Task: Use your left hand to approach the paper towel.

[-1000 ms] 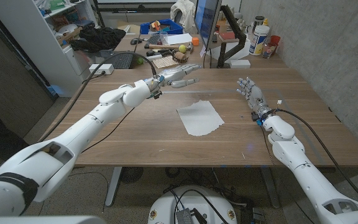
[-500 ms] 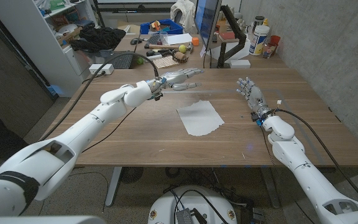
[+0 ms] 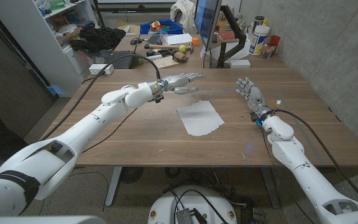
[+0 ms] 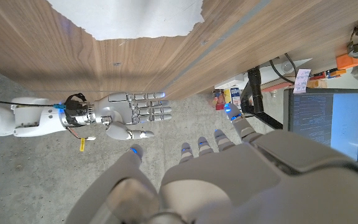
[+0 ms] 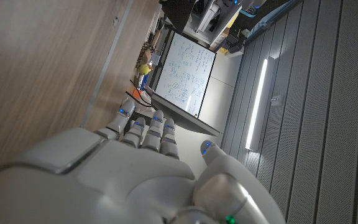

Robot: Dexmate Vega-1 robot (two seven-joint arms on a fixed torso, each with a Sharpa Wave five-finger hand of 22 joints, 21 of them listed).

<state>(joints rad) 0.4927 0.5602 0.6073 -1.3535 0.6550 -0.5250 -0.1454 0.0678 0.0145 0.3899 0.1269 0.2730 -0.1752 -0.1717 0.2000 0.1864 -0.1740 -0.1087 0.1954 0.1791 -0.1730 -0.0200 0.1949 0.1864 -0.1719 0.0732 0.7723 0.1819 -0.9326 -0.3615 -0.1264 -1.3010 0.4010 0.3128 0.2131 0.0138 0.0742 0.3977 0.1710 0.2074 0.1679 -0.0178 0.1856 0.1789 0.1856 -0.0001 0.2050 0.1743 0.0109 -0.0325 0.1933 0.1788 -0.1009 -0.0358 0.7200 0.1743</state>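
We see the paper towel [image 3: 199,118] lying flat near the middle of the table [image 3: 135,134]. Our left hand [image 3: 180,82] hovers over the table between the towel and the far edge, fingers apart, holding nothing. Our right hand [image 3: 251,95] waits near the right edge, fingers spread and empty.

- A wooden table [image 3: 135,134] spans the head view, with a second desk behind it crowded with clutter.
- A monitor [image 3: 205,25] stands edge-on at the far side, on a black stand [image 3: 229,46]; its lit screen [image 4: 325,121] shows text in the left wrist view.
- A blue bin [image 3: 161,27] sits on the back desk.
- A black garment [image 3: 101,36] is heaped nearby.
- A white bottle [image 3: 260,41] stands beside a red cup [image 3: 272,45].
- A white shelf unit [image 3: 55,31] holds assorted items.
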